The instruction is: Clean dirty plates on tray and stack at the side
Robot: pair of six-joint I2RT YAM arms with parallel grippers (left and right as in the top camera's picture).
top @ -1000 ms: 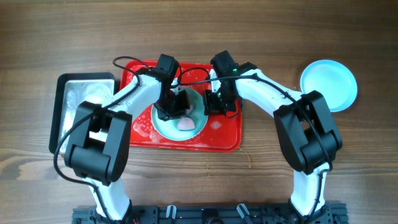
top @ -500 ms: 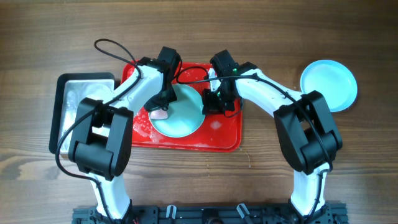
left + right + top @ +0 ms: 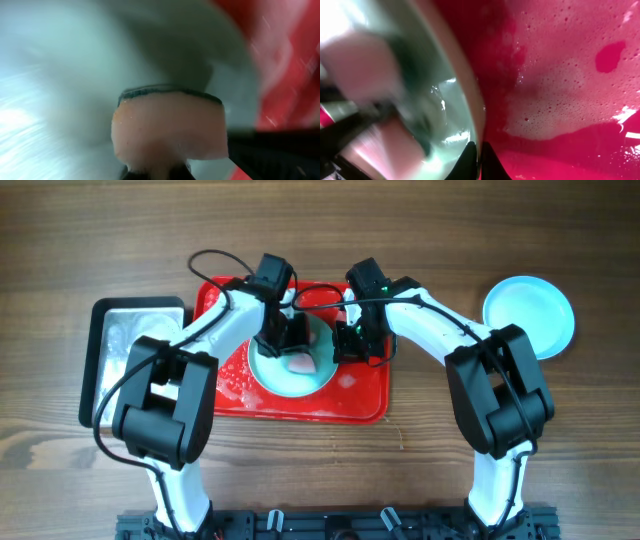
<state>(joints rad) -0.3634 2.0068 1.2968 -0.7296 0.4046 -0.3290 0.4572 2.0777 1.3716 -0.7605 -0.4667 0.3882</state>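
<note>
A pale blue plate (image 3: 278, 377) lies on the red tray (image 3: 300, 407), tilted up at its right side. My left gripper (image 3: 294, 352) is shut on a pink sponge (image 3: 299, 364) with a dark scouring face and presses it on the plate's middle. In the left wrist view the sponge (image 3: 167, 127) fills the centre over the wet plate (image 3: 55, 75). My right gripper (image 3: 346, 346) is shut on the plate's right rim; its fingertips (image 3: 480, 159) pinch that rim (image 3: 470, 107) above the foamy tray (image 3: 560, 75). A second plate (image 3: 529, 317) lies on the table at the right.
A black-rimmed silver metal tray (image 3: 120, 330) with foam in it stands left of the red tray. Soap foam and water cover the red tray's floor. Cables from both arms loop above the tray's far edge.
My left gripper swept the sponge from the plate's middle to its left edge, then back to the middle. The right gripper kept its hold on the rim and shifted slightly right.
</note>
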